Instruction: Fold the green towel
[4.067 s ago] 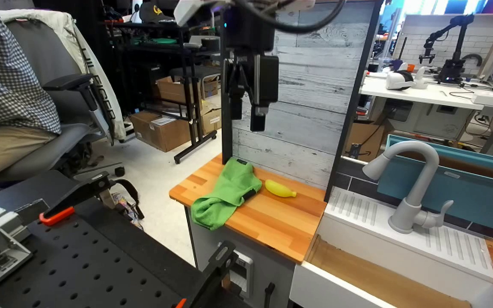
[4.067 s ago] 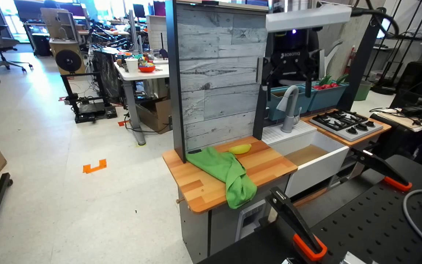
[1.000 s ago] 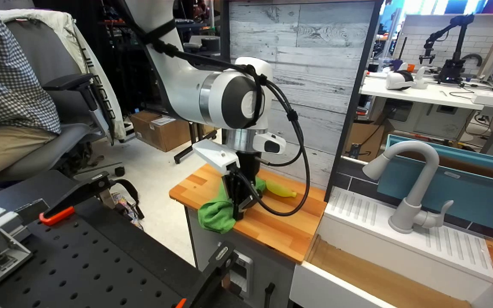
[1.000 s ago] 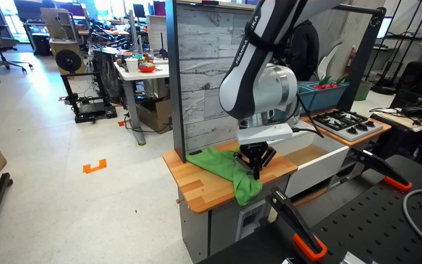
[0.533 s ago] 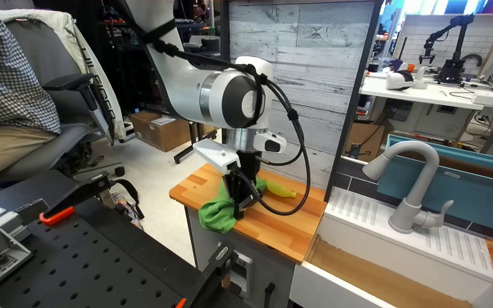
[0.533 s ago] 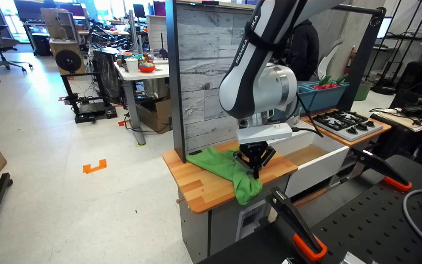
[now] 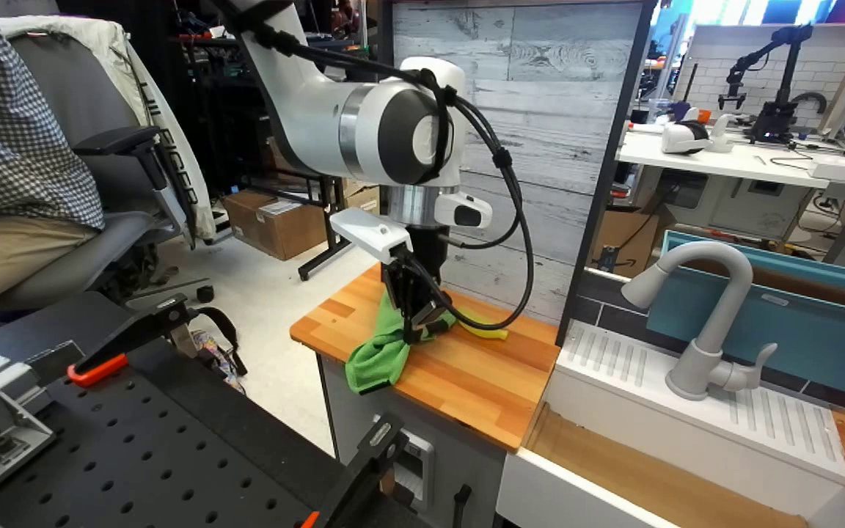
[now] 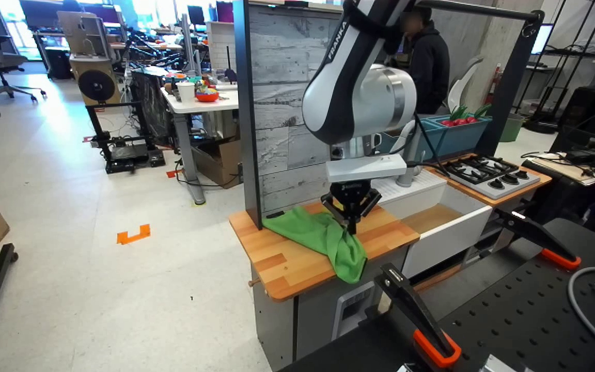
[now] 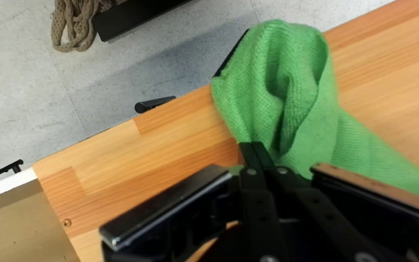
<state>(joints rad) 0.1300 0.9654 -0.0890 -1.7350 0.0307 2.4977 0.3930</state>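
A background robot arm (image 7: 786,77) and perforated bench (image 7: 173,473) show a robotics lab.

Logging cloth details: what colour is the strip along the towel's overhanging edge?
Black; the strip on the green towel shows best in the wrist view.

"FRANKA" on arm (image 8: 351,88), jacket (image 7: 166,143) ltrs. unclear, tool (image 8: 351,231) logo too blurry to read.

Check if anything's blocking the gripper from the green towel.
Nothing visible does: in the wrist view, the gripper is closed and seems to pinch the green towel directly. In an exterior view, the yellow banana-shaped object lies beside the towel, not between them.
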